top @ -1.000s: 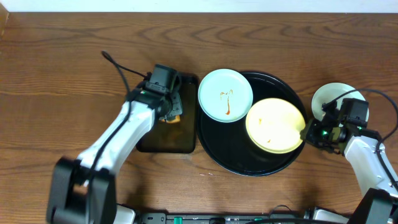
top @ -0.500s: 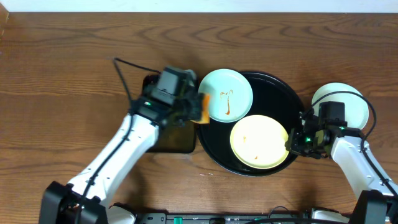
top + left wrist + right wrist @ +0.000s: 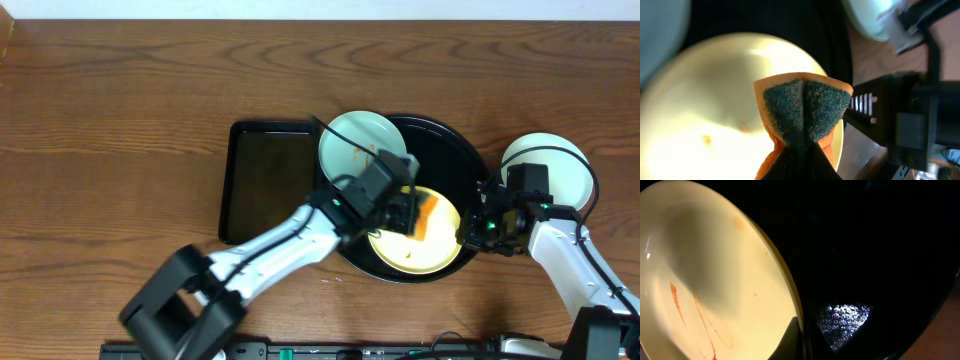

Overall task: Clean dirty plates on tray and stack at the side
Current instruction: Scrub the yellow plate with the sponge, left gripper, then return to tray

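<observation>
The pale yellow plate [image 3: 412,250] lies in the round black tray [image 3: 455,150], with thin orange smears showing in the right wrist view [image 3: 715,280]. My right gripper [image 3: 470,232] is shut on its right rim [image 3: 796,322]. My left gripper [image 3: 415,212] is shut on an orange sponge [image 3: 427,213] with a dark green scrub face [image 3: 802,112], held over the yellow plate [image 3: 705,110]. A mint-blue plate [image 3: 345,145] with a brown smear sits at the tray's upper left edge. Another mint plate [image 3: 562,170] lies on the table at the right.
A rectangular black tray [image 3: 265,180] lies left of the round tray. The wooden table [image 3: 110,130] stretches left and behind. The right arm's black body [image 3: 910,120] stands close beside the sponge.
My left gripper has carried the sponge from the rectangular tray rightward over the yellow plate. My right gripper has pulled the yellow plate's rim slightly left and holds it.
</observation>
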